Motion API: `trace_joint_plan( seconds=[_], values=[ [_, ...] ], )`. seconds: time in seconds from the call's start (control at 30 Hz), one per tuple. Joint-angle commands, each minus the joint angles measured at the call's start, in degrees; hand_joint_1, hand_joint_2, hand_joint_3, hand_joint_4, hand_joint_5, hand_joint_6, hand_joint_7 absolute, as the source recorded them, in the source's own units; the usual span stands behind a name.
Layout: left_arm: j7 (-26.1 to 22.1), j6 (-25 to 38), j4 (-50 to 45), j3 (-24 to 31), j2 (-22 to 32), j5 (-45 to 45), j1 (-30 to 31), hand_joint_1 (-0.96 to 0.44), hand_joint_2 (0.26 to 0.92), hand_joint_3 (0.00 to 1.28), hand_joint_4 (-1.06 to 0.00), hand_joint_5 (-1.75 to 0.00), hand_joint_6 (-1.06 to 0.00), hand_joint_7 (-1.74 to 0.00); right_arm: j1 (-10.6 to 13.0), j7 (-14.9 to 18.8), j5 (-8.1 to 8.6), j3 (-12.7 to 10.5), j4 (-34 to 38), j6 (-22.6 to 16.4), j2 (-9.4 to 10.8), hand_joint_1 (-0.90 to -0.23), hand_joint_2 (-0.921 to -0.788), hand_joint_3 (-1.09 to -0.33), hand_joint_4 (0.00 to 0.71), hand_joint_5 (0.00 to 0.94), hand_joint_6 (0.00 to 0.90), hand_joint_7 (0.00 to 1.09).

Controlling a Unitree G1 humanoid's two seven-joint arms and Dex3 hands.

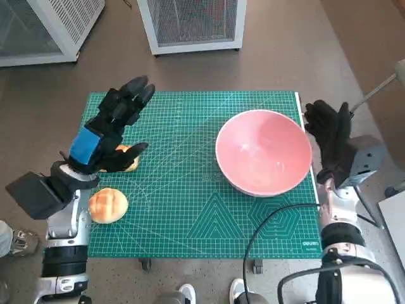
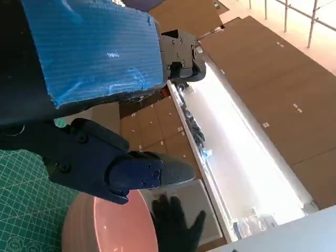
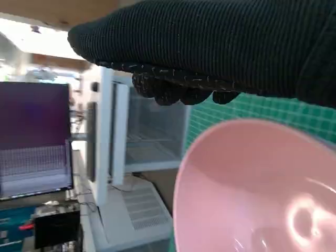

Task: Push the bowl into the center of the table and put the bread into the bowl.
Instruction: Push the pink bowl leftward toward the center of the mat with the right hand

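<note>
A pink bowl stands on the right part of the green mat, close to its right edge. My right hand is raised beside the bowl's right rim, fingers apart, holding nothing. The bowl fills the lower right of the right wrist view under the glove. My left hand hovers over the mat's left side with fingers spread. A bread roll lies partly hidden beneath it. A second, rounder bread roll lies nearer the front left. The left wrist view shows the bowl and the gloved right hand beyond it.
Two white mesh cabinets stand on the floor behind the table. A black cable loops over the mat's front right corner. A person's shoe shows at the left, and feet at the front edge.
</note>
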Motion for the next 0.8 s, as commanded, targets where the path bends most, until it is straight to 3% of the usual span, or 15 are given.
trace_joint_plan(
  seconds=[0.03, 0.47, 0.8],
  values=[
    [0.2, 0.9, -1.4, 0.8, 0.7, -0.7, 0.8, -0.6, 0.921, 0.36, -0.18, 0.0, -0.03, -0.46, 1.3, -0.6, -1.29, 0.7, 1.0, 2.2, 2.0, -0.567, -0.921, -0.78, 0.143, 0.002, 0.114, 0.18],
    [0.9, 1.0, -2.2, 1.0, 0.8, 0.0, 1.5, -0.61, 0.921, 0.36, -0.19, 0.0, -0.03, -0.45, 0.0, -0.3, -2.16, 1.2, 0.4, 2.5, 5.7, -0.574, -0.921, -0.787, 0.148, 0.003, 0.129, 0.17],
    [0.8, 1.7, -2.9, 1.3, 0.8, -0.6, 2.0, -0.61, 0.921, 0.36, -0.19, 0.0, -0.03, -0.45, -2.1, 0.7, -1.76, 1.1, 0.3, 3.0, 8.0, -0.569, -0.921, -0.787, 0.157, 0.006, 0.148, 0.18]
  ],
)
